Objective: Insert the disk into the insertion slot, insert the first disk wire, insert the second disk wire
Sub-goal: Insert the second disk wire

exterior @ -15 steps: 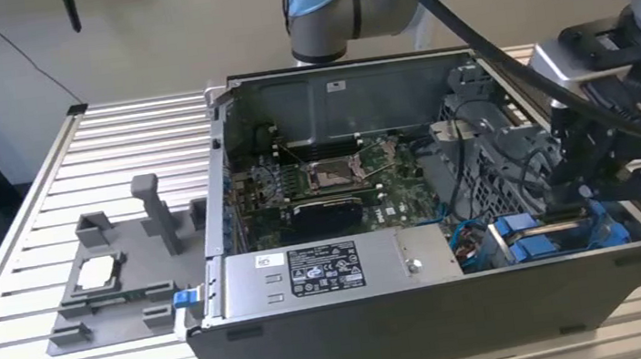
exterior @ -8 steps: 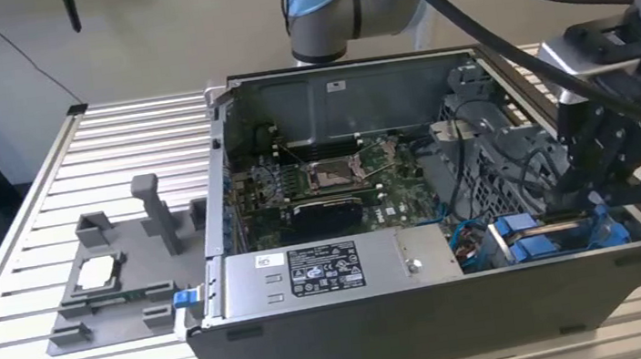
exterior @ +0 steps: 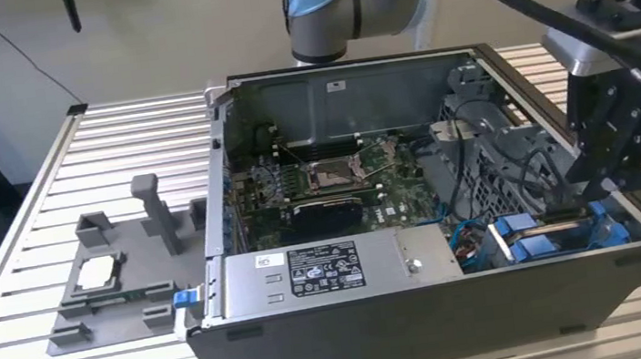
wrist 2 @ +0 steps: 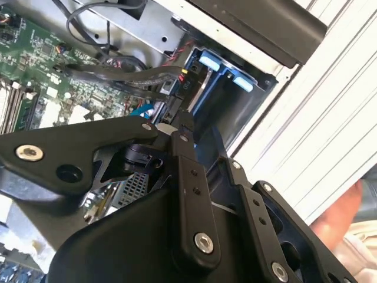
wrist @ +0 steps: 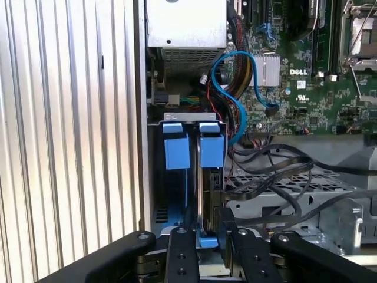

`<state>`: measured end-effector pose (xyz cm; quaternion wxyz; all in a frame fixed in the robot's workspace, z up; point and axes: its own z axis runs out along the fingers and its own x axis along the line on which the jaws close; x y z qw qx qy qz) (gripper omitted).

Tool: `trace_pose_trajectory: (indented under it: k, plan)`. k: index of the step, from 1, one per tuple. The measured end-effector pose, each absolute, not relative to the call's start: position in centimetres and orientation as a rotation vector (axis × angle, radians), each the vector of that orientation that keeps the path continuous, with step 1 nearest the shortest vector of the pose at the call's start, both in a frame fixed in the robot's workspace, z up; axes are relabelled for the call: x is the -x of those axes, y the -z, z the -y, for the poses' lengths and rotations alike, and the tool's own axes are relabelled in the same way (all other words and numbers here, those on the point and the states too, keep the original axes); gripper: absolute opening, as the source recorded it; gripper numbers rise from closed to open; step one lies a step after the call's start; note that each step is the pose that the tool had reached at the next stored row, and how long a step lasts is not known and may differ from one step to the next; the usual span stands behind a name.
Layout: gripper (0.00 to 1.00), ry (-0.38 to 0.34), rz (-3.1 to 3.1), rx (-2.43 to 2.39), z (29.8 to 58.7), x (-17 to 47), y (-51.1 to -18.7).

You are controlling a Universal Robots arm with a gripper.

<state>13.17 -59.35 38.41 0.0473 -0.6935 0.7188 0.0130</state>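
Gripper (wrist: 203, 239): matt black links, looks like plastic or coated metal, with bright metal screws. Just below it, the disk (wrist: 207, 194) shows a dark metal edge in a glossy blue plastic carrier. Slot (wrist: 191, 119) around it: bare grey sheet metal, dull. Perforated grey metal cage (wrist: 277, 188) beside the gripper. Black rubbery cables (wrist: 268, 165), smooth. Case (exterior: 435, 312): matt dark grey shell. Table (exterior: 14, 272) beneath: ribbed pale aluminium, satin. Green board (exterior: 333, 178) with a slight sheen.
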Motion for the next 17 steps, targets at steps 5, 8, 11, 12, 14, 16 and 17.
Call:
trace_pose_trajectory:
  k: [5, 8, 11, 12, 14, 16, 17]
  plan:
    - [0.30, -0.039, -2.195, 2.112, 59.35, -13.18, -39.60]
    - [0.30, -0.039, -2.196, 2.112, 59.35, -13.18, -39.60]
    - [0.30, -0.039, -2.196, 2.112, 59.35, -13.17, -39.61]
    - [0.30, -0.039, -2.196, 2.112, 59.35, -13.17, -39.61]
    - [0.30, -0.039, -2.196, 2.112, 59.35, -13.17, -39.60]
    - [0.30, -0.039, -2.196, 2.112, 59.35, -13.17, -39.60]
    - [0.30, -0.038, -2.196, 2.112, 59.35, -13.18, -39.60]
